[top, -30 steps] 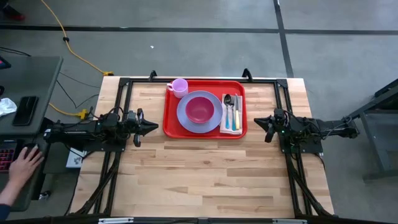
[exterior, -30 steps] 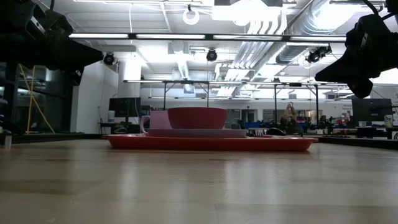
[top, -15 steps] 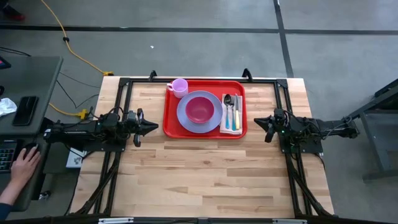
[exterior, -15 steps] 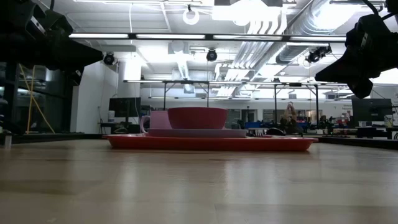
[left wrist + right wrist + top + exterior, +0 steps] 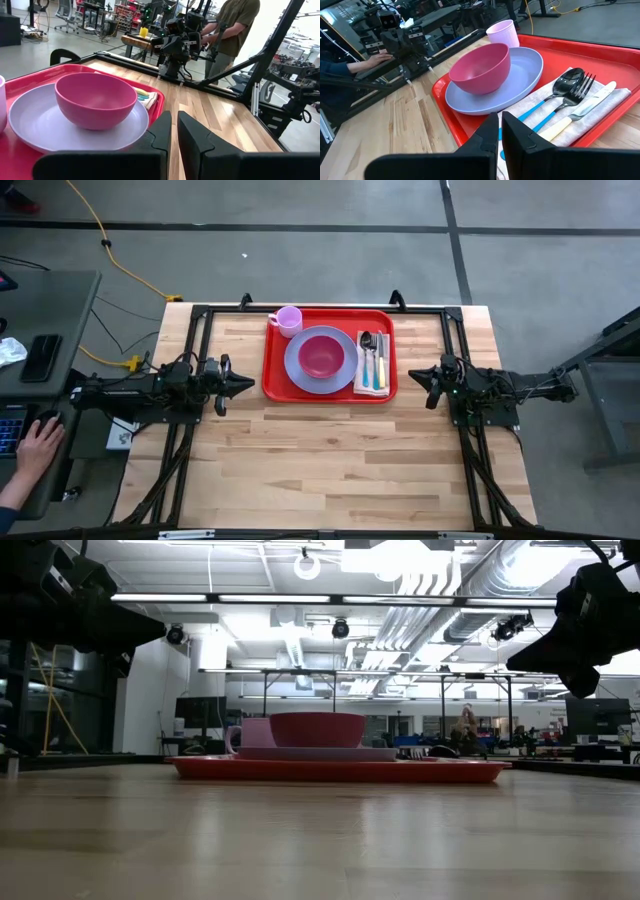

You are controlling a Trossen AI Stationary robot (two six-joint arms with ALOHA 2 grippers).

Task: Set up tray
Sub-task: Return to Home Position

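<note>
Both arms stretch level at the surface's side edges. The left hand (image 5: 245,385) and right hand (image 5: 417,377) point inward, fingers narrowed to a slit and empty. The red tray (image 5: 273,375) sits between them at the far edge. The right wrist view clearly shows the spoon (image 5: 568,80), fork (image 5: 579,91) and knife (image 5: 596,96) on the napkin (image 5: 620,95).

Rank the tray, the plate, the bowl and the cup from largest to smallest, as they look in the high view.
1. tray
2. plate
3. bowl
4. cup
</note>
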